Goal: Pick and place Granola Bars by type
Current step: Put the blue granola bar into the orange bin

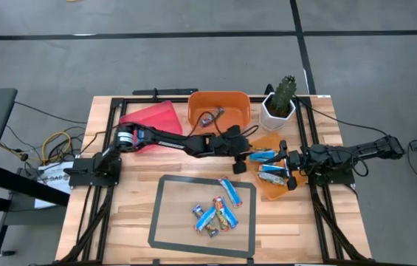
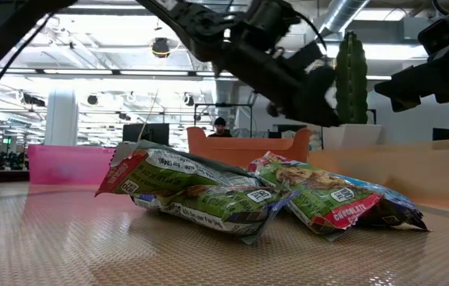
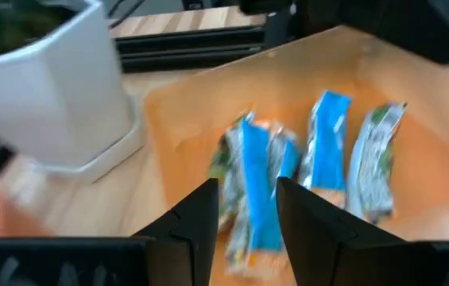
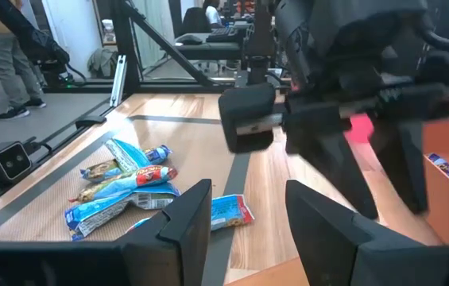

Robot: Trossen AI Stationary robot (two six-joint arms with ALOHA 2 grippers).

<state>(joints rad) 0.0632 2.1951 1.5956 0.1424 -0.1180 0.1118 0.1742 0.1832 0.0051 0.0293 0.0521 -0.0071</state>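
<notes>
Several granola bars, blue-wrapped with some green and red, lie in a pile (image 1: 215, 213) inside a taped rectangle near the table's front; the pile also shows in the low view (image 2: 248, 195). Three or so blue bars (image 1: 269, 166) lie in a flat orange tray (image 1: 271, 190) at the right. My left gripper (image 1: 249, 156) hangs open over the tray's left edge; in its wrist view several bars lie in the tray just beyond its fingertips (image 3: 244, 214). My right gripper (image 1: 291, 171) is open and empty at the tray's right side, pointing toward the pile (image 4: 121, 191).
A deep orange bin (image 1: 219, 107) holding a bar or two and a red bin (image 1: 153, 118) stand at the back. A white pot with a cactus (image 1: 278, 103) stands right behind the tray. Black rails run along the table's sides. A person stands in the room beyond.
</notes>
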